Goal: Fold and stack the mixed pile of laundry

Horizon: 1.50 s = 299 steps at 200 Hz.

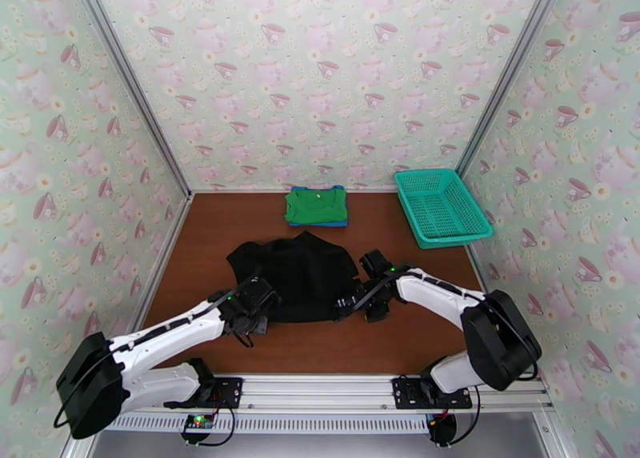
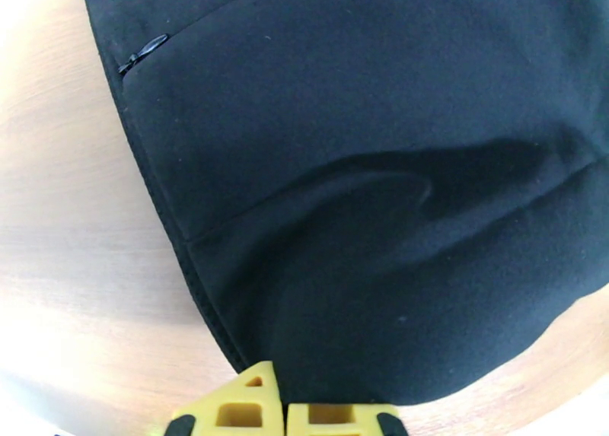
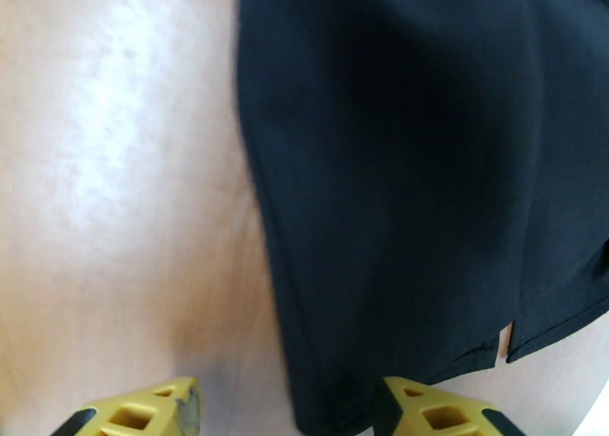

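Top view: the black garment (image 1: 292, 276) is lying in the middle of the table (image 1: 200, 244), with bare brown wood showing on every side. The green shirt (image 1: 314, 204) is sitting folded on the blue shirt (image 1: 339, 222) at the far edge, the teal basket (image 1: 442, 205) well to their right. Teacup wallpaper (image 1: 320, 68) is lining the walls. Left wrist: the left gripper (image 2: 283, 413) is pinching the garment's hem, jaws closed. Right wrist: the right gripper (image 3: 293, 411) is straddling the hem, jaws apart, gripping nothing. A slit in the hem is showing the tan table through it.
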### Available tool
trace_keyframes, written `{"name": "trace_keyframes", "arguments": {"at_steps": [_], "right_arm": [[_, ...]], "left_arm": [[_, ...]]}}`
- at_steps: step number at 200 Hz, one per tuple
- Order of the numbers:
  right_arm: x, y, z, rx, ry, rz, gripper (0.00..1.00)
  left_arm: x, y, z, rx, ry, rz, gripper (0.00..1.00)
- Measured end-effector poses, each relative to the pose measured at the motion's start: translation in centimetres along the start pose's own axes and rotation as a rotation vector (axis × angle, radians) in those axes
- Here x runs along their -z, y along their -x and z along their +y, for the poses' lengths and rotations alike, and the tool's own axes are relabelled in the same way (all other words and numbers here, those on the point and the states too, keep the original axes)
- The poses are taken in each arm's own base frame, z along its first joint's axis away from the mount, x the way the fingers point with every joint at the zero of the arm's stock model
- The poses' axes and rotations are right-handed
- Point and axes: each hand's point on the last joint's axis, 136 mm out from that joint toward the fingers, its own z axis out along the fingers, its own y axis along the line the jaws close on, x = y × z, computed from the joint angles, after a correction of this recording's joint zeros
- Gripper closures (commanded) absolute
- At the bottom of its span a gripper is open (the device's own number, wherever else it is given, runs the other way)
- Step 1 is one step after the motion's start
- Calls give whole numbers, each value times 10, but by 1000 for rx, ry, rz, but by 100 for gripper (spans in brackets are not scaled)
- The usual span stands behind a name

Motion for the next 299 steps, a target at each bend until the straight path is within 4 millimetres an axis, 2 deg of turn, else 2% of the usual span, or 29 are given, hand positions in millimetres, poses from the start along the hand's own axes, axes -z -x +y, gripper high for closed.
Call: {"name": "trace_keyframes", "arguments": {"at_steps": [21,43,82,100,114,124,140,156,172,186,212,231,250,270,299], "right_arm": [[-8,-2,1,-20,26,14,63],[-10,-2,7,-40,60,19,100],[-8,3,-18,-94,-13,10,100],[4,4,-28,-131,-61,1,100],[30,7,-43,-160,-154,-24,100],[60,11,-59,-179,-258,-51,100],[126,18,-85,-199,-456,-104,100],[194,22,-99,-217,-637,-157,100],[258,26,-102,-237,-787,-206,100],[305,27,-100,-252,-889,-239,100],[368,26,-98,-280,-1019,-266,100],[394,20,-104,-307,-1070,-259,100],[405,9,-118,-345,-1093,-231,100],[401,-8,-141,-396,-1081,-191,100],[381,-33,-180,-474,-1027,-156,100]], "left_arm": [[3,1,0,8,-16,-12,100],[5,2,0,15,-26,-21,100],[10,4,0,20,-41,-37,100],[23,9,0,21,-53,-56,100],[44,23,-3,20,-75,-97,100],[65,38,-6,18,-97,-143,100],[109,63,-9,11,-140,-227,100],[155,84,-12,-6,-188,-313,100],[200,99,-12,-36,-232,-383,100],[234,107,-9,-63,-261,-436,100],[281,121,-8,-123,-284,-503,100],[303,136,-12,-169,-278,-536,100],[315,158,-18,-206,-259,-559,100],[313,187,-25,-230,-235,-566,100],[290,232,-32,-250,-214,-536,100]]}}
